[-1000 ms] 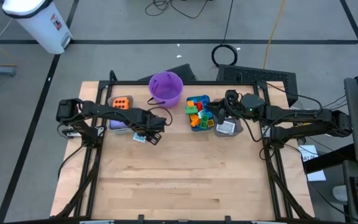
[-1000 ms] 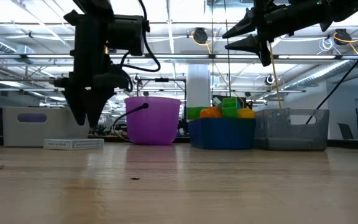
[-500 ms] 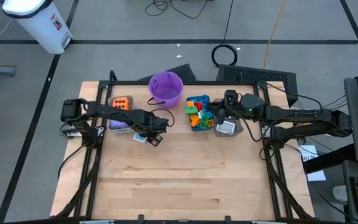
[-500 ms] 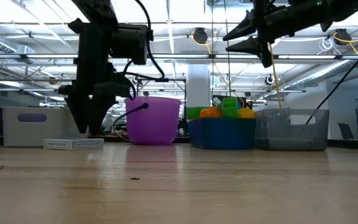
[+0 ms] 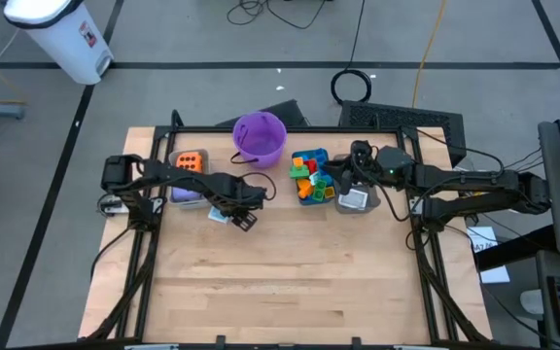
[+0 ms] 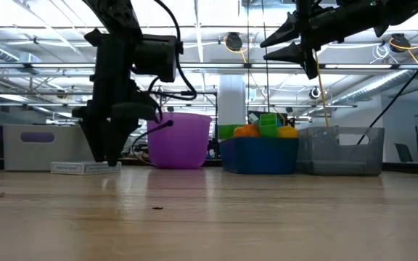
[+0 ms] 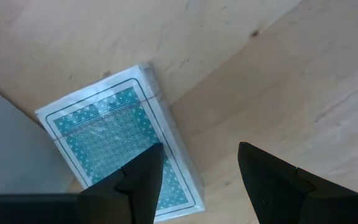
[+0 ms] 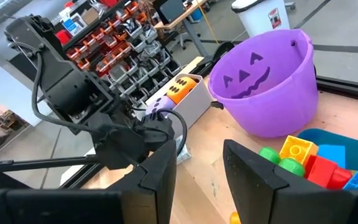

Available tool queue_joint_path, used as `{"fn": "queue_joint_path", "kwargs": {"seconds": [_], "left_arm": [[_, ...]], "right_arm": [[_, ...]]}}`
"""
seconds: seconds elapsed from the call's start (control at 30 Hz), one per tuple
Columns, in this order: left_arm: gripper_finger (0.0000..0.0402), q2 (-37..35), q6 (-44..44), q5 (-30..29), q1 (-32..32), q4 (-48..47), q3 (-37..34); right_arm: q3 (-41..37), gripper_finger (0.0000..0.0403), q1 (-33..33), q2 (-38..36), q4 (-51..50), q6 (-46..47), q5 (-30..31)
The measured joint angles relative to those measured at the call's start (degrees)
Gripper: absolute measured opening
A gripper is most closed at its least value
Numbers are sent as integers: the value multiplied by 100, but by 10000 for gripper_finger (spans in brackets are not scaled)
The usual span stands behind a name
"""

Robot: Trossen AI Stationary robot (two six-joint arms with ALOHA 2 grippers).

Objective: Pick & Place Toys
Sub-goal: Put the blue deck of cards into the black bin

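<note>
A teal-backed pack of cards (image 7: 117,143) lies flat on the wooden table (image 5: 290,282), beside the grey bin (image 5: 185,190). My left gripper (image 7: 199,149) points straight down over the pack's right-hand long edge and is open. One finger is above the pack and the other above bare wood. In the low view its tips (image 6: 111,161) hang just over the pack (image 6: 85,167). My right gripper (image 8: 197,146) stands open and holds nothing. It is level and high over the blue bin (image 5: 309,185) of bright bricks.
A purple bucket (image 5: 260,136) stands at the far edge, between the grey bin holding orange and purple dice (image 5: 190,161) and the blue bin. A clear bin (image 5: 355,200) sits right of the blue one. The near half of the table is bare wood.
My left gripper has come down toward the pack of cards and shifted a little toward the table's right edge, its fingers still apart. The pack has stayed where it was.
</note>
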Motion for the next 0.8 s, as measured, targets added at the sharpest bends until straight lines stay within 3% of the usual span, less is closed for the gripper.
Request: {"fn": "queue_joint_path", "kwargs": {"seconds": [0.27, 0.57, 0.8], "left_arm": [[216, 38, 11, 388, -73, 354, 47], [216, 56, 278, 1384, -445, 1404, 400], [216, 56, 37, 1135, -601, 594, 1128]], "right_arm": [[0, 125, 2, 0, -61, 65, 0], [0, 125, 0, 0, -104, 73, 0], [0, 125, 0, 0, -107, 65, 0]]}}
